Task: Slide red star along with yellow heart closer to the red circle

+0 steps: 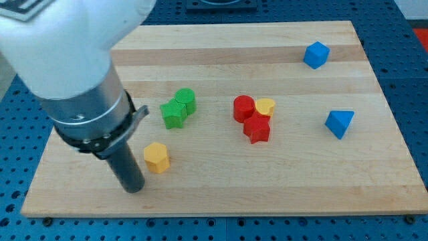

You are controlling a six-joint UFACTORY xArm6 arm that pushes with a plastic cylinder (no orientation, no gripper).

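The red circle (243,108) sits near the middle of the wooden board (281,181). The yellow heart (266,106) touches its right side. The red star (257,128) lies just below both and touches them. My tip (134,188) rests on the board at the view's lower left, far to the left of these three blocks. It stands just left of and below a yellow hexagon block (157,157).
A green circle (186,100) and a green star (174,114) touch each other left of centre. A blue cube (316,55) lies at the upper right and a blue triangle (340,123) at the right. The arm's white body (60,53) covers the board's upper left.
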